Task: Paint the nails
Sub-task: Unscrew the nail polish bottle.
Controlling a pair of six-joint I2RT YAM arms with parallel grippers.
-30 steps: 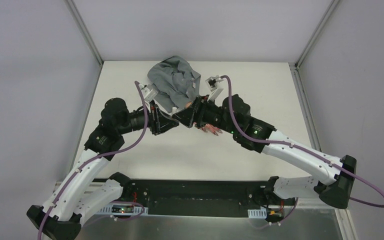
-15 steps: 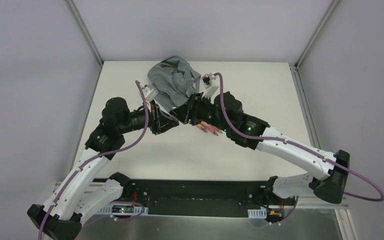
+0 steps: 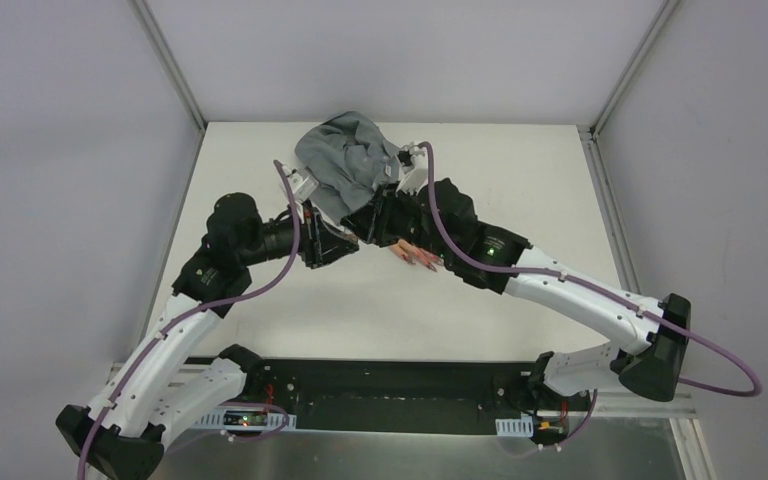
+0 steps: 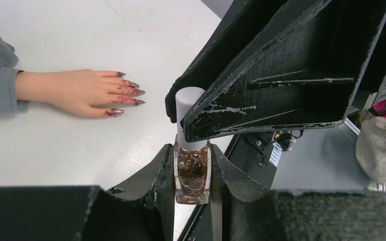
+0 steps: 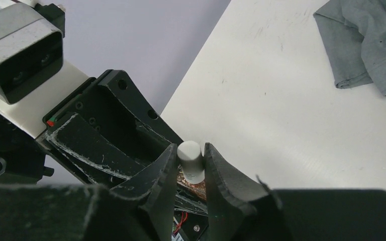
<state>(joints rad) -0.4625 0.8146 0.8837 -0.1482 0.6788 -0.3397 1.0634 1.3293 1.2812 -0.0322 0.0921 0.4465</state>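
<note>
Nearest to us, above the middle of the surface point(image 3: 520, 180), the left fingers point(image 4: 168, 165) are clamped on the glass body of the polish bottle point(image 4: 192, 175), whose white cap point(image 5: 190, 155) faces the right fingers point(image 5: 167, 163). These stand narrowly apart, one on each side of the cap; we cannot tell whether they press it. Beyond the bottle, the fake hand point(image 4: 65, 90) lies flat on the surface, its dark red nails point(image 4: 130, 93) pointing away from the grey sleeve point(image 3: 345, 160), which is bunched toward the far edge.

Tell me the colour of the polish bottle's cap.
White. The cap shows best in the left wrist view.
</note>
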